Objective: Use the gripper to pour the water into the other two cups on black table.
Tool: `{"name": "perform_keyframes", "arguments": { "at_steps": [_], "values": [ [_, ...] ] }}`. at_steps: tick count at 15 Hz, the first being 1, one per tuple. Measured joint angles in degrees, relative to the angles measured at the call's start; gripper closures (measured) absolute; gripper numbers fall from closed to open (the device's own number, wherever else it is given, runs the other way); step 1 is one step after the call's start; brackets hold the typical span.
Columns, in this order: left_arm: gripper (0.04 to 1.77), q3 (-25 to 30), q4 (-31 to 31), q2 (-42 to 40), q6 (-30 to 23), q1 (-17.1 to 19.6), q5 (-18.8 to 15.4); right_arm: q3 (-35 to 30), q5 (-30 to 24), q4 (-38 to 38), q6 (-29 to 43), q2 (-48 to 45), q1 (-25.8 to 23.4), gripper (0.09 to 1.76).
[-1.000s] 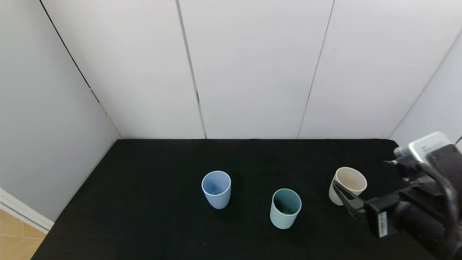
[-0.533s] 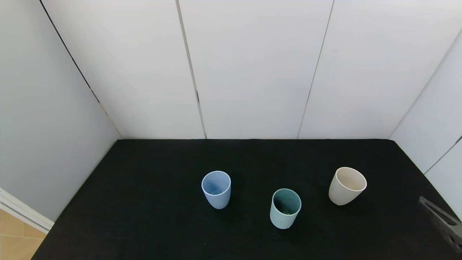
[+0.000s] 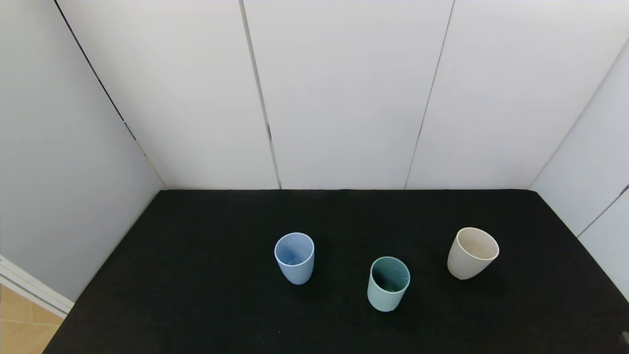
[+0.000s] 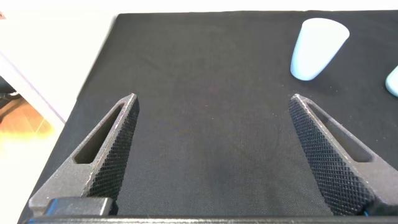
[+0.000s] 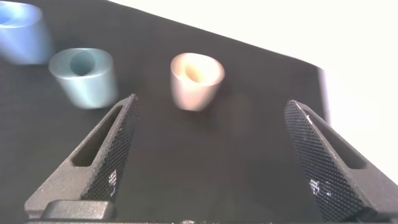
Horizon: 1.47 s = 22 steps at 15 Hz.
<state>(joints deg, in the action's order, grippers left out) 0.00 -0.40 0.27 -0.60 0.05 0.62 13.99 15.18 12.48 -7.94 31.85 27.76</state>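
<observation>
Water in the teal-green cup (image 3: 388, 283) cannot be made out.

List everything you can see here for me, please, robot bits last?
light blue cup: one, pale blue, upright, robot's left of the three.
teal-green cup: one, teal, upright, middle and nearest.
cream-beige cup: one, cream, upright, robot's right.
black table: one, black cloth, under all cups.
wall panels: white, behind the table.
left gripper: one, black, jaws open over the table's left side.
right gripper: one, black, jaws open, facing the cups.
</observation>
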Motion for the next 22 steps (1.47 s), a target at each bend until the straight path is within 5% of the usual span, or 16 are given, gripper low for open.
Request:
{"name": "perform_keyframes", "arguments": {
  "at_steps": [8, 17, 22],
  "values": [
    [0.09, 0.00, -0.01, 0.00, 0.00, 0.00, 0.00, -7.36, -26.67, 0.55, 2.18, -10.14, -25.70, 0.15],
    [0.09, 0.00, -0.01, 0.00, 0.02, -0.02, 0.00, -13.97, -15.70, -11.56, 6.07, -27.87, -27.34, 0.15],
    [0.09, 0.00, -0.01, 0.00, 0.02, -0.02, -0.02, -13.99, -15.36, -12.02, 7.53, -31.52, -27.54, 0.15]
  ]
}}
